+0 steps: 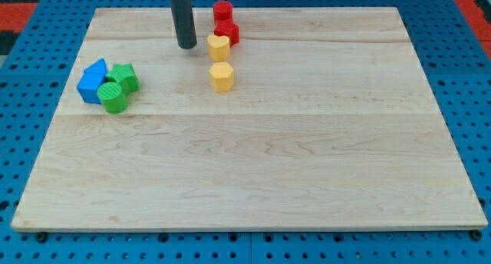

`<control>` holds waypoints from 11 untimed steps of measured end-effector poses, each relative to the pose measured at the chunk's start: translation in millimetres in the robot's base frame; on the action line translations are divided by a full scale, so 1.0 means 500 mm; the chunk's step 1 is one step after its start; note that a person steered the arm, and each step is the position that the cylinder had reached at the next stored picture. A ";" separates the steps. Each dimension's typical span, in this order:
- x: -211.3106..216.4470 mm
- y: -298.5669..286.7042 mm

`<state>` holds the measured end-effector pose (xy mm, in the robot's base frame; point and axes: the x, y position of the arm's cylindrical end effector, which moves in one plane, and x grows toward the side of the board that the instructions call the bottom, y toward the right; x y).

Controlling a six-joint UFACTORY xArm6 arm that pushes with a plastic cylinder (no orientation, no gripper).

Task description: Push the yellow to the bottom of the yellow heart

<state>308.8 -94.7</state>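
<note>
Two yellow blocks sit near the top middle of the wooden board (253, 156). The upper yellow block (219, 47) looks like the heart. The lower yellow block (222, 77) looks hexagonal and lies just below it with a small gap. My tip (186, 45) rests on the board just left of the upper yellow block, apart from it. The dark rod rises out of the view's top.
Two red blocks stand above the yellow ones, a cylinder (222, 10) and a star-like block (227, 31) touching the upper yellow block. At the left lies a cluster of two blue blocks (93, 81), a green block (123, 77) and a green cylinder (113, 98).
</note>
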 end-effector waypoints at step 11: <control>0.097 0.204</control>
